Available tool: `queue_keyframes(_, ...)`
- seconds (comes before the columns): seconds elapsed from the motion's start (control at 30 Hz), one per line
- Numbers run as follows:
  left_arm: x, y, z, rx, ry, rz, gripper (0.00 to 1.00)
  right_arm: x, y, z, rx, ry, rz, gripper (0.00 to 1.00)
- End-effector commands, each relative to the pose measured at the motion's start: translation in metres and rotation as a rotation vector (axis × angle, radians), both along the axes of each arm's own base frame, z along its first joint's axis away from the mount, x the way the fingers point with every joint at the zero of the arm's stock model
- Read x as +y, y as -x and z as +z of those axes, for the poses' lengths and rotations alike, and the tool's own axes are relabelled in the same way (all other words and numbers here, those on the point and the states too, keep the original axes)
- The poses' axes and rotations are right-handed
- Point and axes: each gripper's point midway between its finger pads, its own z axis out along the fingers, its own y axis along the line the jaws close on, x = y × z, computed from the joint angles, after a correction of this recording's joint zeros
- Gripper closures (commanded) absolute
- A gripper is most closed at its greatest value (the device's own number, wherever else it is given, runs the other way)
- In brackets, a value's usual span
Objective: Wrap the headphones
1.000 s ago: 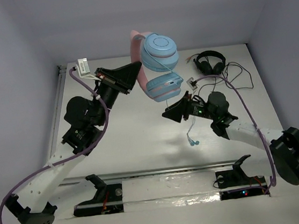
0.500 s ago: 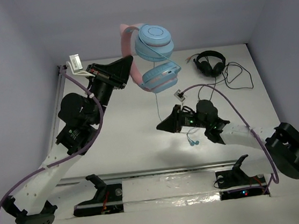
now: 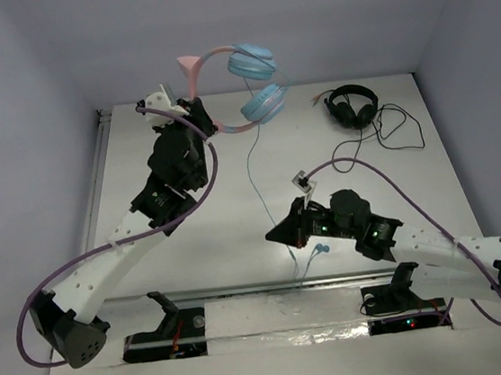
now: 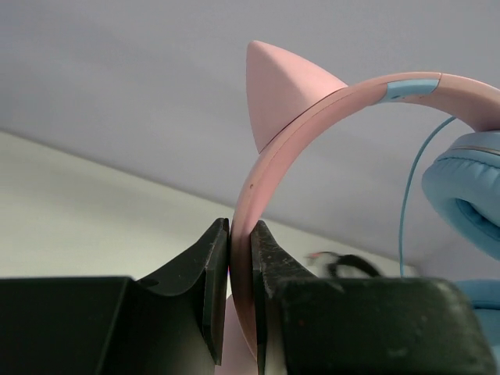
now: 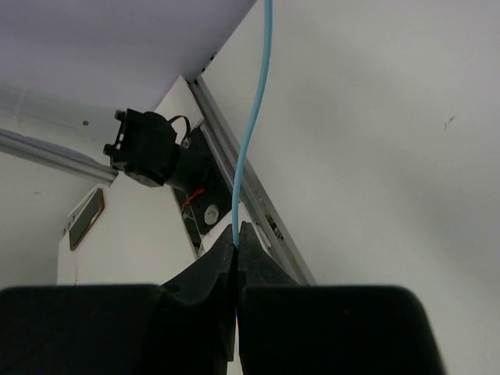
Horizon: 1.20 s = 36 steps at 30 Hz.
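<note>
From where I stand, the step in hand looks like leading the cable (image 3: 249, 160) round the headphones (image 3: 250, 61). To do it well, the line should stay lightly taut, so each turn lies snug and none slips off. One arm should stay steady while the other circles. A hard tug could drag the pink headband (image 4: 312, 109) out of its clamp. The turns should also stay clear of the black headphones (image 3: 352, 105) lying on the table (image 3: 203, 247), whose own black lead sprawls beside them.

The cat-ear headphones hang in the air, to the left of the black headphones and further toward the back wall. The left gripper (image 4: 241, 238) is clenched on the headband just under one pink cat ear (image 4: 277, 86), with a finger pressing either face of the band. The ear cups (image 3: 261, 105) dangle on the side nearer the black set.

The thin blue cable drops away from the cups and runs to the right gripper (image 5: 237, 244). That gripper sits low over the table, left of the black headphones and much nearer the arm bases. Its jaws are pinched tight on the cable, and a short loose end (image 3: 319, 248) trails beyond them.
</note>
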Motion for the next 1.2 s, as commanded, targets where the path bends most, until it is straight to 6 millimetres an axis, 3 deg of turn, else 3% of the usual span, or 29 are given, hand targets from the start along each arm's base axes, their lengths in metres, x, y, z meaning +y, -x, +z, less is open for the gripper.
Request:
queue_keyframes(0.0,0.037,-0.002,0.014,-0.045,0.0,0.191,1.0,-0.008,-0.003,0.012,-0.021,0.038,-0.071,1.0)
queue_keyframes(0.03,0.04,-0.004,0.008,-0.031,-0.013,0.219,1.0,-0.008,0.001,0.025,-0.032,0.022,-0.064,1.0)
queue_keyframes(0.13,0.041,-0.012,-0.015,0.013,-0.1,0.268,1.0,-0.012,0.01,0.023,-0.019,0.081,-0.069,1.0)
queue_keyframes(0.17,0.038,-0.016,-0.026,0.037,-0.135,0.273,1.0,-0.013,0.011,0.036,-0.035,0.07,-0.072,1.0)
queue_keyframes(0.33,0.042,-0.028,-0.071,0.15,-0.334,0.343,1.0,-0.025,0.012,0.052,-0.048,0.13,-0.09,1.0)
queue_keyframes(0.37,0.039,-0.032,-0.082,0.171,-0.37,0.344,1.0,-0.027,0.011,0.056,-0.061,0.144,-0.092,1.0)
queue_keyframes(0.4,0.037,-0.033,-0.091,0.199,-0.408,0.338,1.0,-0.028,0.008,0.072,-0.084,0.134,-0.11,1.0)
queue_keyframes(0.5,0.026,-0.039,-0.124,0.297,-0.482,0.283,1.0,-0.039,0.003,0.085,-0.124,0.178,-0.143,1.0)
queue_keyframes(0.53,0.023,-0.039,-0.133,0.311,-0.462,0.273,1.0,-0.041,0.002,0.102,-0.147,0.161,-0.151,1.0)
queue_keyframes(0.57,0.025,-0.037,-0.15,0.336,-0.482,0.27,1.0,-0.044,0.002,0.104,-0.156,0.185,-0.15,1.0)
queue_keyframes(0.63,0.026,-0.035,-0.163,0.349,-0.463,0.275,1.0,-0.041,0.001,0.123,-0.168,0.181,-0.14,1.0)
queue_keyframes(0.7,0.035,-0.04,-0.178,0.397,-0.38,0.272,1.0,-0.038,0.01,0.123,-0.152,0.199,-0.086,1.0)
queue_keyframes(0.83,0.022,-0.051,-0.177,0.406,-0.281,0.182,1.0,-0.03,0.02,0.114,-0.114,0.213,-0.021,1.0)
queue_keyframes(0.93,0.007,-0.057,-0.162,0.382,-0.2,0.074,1.0,-0.025,0.03,0.096,-0.081,0.231,0.017,1.0)
queue_keyframes(1.03,-0.005,-0.06,-0.144,0.356,-0.087,-0.07,1.0,-0.023,0.032,0.08,-0.064,0.262,0.013,1.0)
queue_keyframes(1.13,-0.001,-0.055,-0.113,0.302,-0.005,-0.144,1.0,-0.028,0.029,0.058,-0.049,0.282,-0.023,1.0)
queue_keyframes(1.17,0.004,-0.05,-0.094,0.26,0.02,-0.174,1.0,-0.026,0.026,0.058,-0.061,0.26,-0.033,1.0)
